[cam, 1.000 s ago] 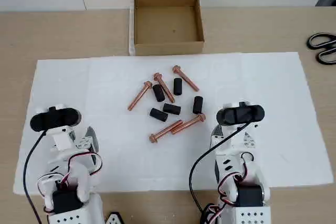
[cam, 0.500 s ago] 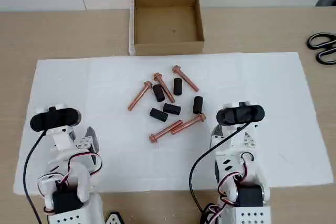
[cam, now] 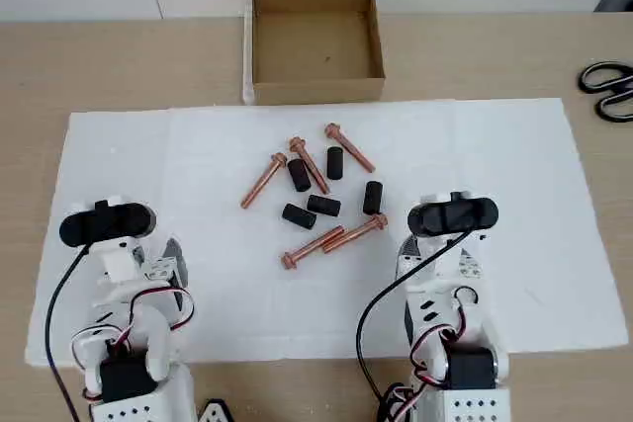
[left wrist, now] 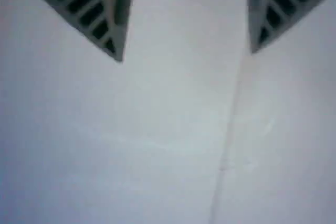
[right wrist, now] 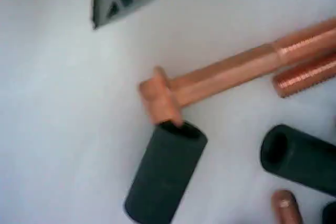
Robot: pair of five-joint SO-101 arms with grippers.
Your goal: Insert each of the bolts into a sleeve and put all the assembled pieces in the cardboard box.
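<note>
Five copper bolts [cam: 313, 246] and five black sleeves [cam: 323, 206] lie loose in one cluster at the middle of the white sheet [cam: 495, 155] spread over the wooden surface [cam: 119, 56]. None is joined to another, so the task looks unstarted. The cardboard box [cam: 316, 92] stands empty at the middle of the far edge, just beyond the sheet, probably placed so that finished pieces have only a short way to go. The left arm [cam: 124, 343] rests toward the near-left corner, well apart from the parts. The left jaws stand wide apart over bare sheet and grip nothing. The right arm [cam: 450, 343] sits at the near edge just beside the cluster, well placed for a first pick. Its camera looks onto the nearest bolt [right wrist: 220, 74], whose head touches the end of a sleeve [right wrist: 165, 179]. How far the right jaws are parted cannot be told. Scissors [cam: 608, 89] lie at the right edge, apart from the work.
</note>
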